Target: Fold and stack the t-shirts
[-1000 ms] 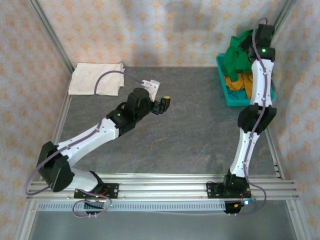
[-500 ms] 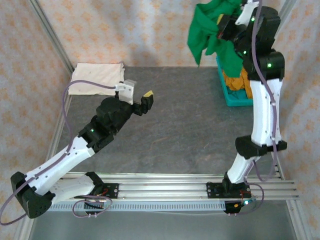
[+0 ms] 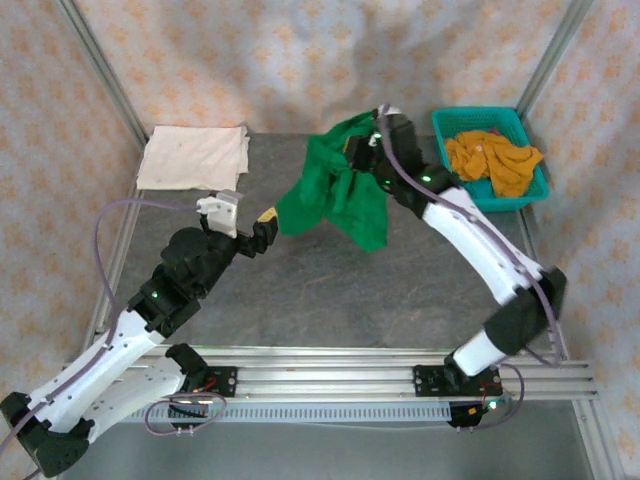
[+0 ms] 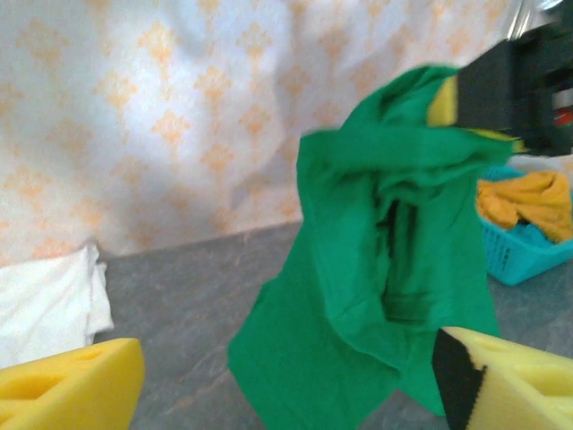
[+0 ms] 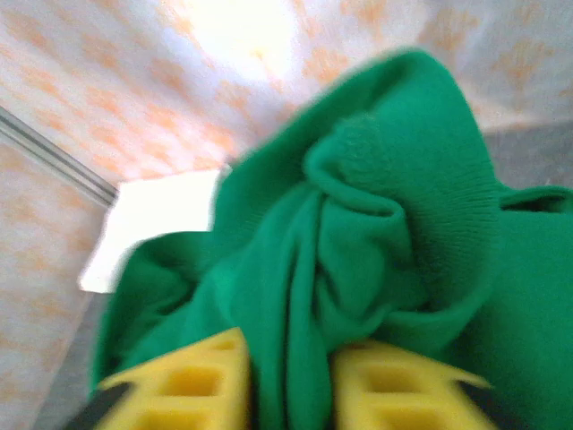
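One green t-shirt (image 3: pixel 335 195) hangs over the table's (image 3: pixel 330 290) far middle, grasped by the right claw (image 5: pixel 286 394). The left claw (image 3: pixel 243 215) is released. One cream-white t-shirt (image 3: pixel 192 157) lies in the far-left corner. One basket (image 3: pixel 478 113) holds mustard t-shirts (image 3: pixel 492 160), count unclear.

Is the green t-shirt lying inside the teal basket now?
No, the green t-shirt hangs from the right gripper above the grey table, left of the teal basket, which holds mustard-orange shirts.

No legible text, labels, brands, numbers: none on green t-shirt (image 3: pixel 340 200), basket (image 3: pixel 478 111), wallpaper (image 3: pixel 300 60).
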Robot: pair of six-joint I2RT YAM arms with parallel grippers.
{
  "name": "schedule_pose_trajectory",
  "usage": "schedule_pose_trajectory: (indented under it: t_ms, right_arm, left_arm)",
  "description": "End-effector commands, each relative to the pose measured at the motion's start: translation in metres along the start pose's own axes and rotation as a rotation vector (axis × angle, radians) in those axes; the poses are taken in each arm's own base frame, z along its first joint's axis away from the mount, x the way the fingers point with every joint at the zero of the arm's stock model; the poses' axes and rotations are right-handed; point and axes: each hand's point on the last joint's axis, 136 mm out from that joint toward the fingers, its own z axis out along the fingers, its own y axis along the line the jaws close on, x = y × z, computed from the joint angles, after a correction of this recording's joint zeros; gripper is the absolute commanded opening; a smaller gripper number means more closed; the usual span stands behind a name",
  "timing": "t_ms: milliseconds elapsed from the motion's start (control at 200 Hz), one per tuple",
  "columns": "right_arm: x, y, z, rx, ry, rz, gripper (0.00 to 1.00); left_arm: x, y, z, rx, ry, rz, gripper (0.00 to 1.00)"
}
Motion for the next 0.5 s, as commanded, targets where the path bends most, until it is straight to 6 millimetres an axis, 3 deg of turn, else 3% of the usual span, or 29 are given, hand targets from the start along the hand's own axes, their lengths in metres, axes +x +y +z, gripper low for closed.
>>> schedule_pose_trajectory:
  t_ms: [0, 95, 230, 305, 420, 495]
  right_arm:
    - [-0.009, 0.009, 0.034, 0.000, 0.005, 0.053, 0.49]
    - [-0.010, -0.001, 0.043, 0.041, 0.000, 0.037, 0.51]
    - [-0.010, -0.021, 0.031, 0.053, -0.032, 0.071, 0.57]
    - [0.008, -0.037, 0.027, 0.074, -0.015, 0.069, 0.58]
    - [0.052, -0.076, 0.024, 0.139, 0.055, 0.098, 0.58]
    - [0.083, -0.103, 0.022, 0.182, 0.115, 0.140, 0.59]
  left_arm:
    - [0.049, 0.007, 0.015, 0.013, 0.114, -0.020, 0.88]
    - [0.076, 0.013, 0.038, 0.012, 0.193, -0.033, 0.90]
    - [0.106, 0.006, 0.074, 0.032, 0.334, 0.006, 0.92]
    - [0.117, 0.000, 0.095, 0.052, 0.391, 0.012, 0.92]
    - [0.135, -0.012, 0.125, 0.097, 0.451, 0.010, 0.91]
    - [0.158, -0.015, 0.141, 0.106, 0.525, 0.006, 0.90]
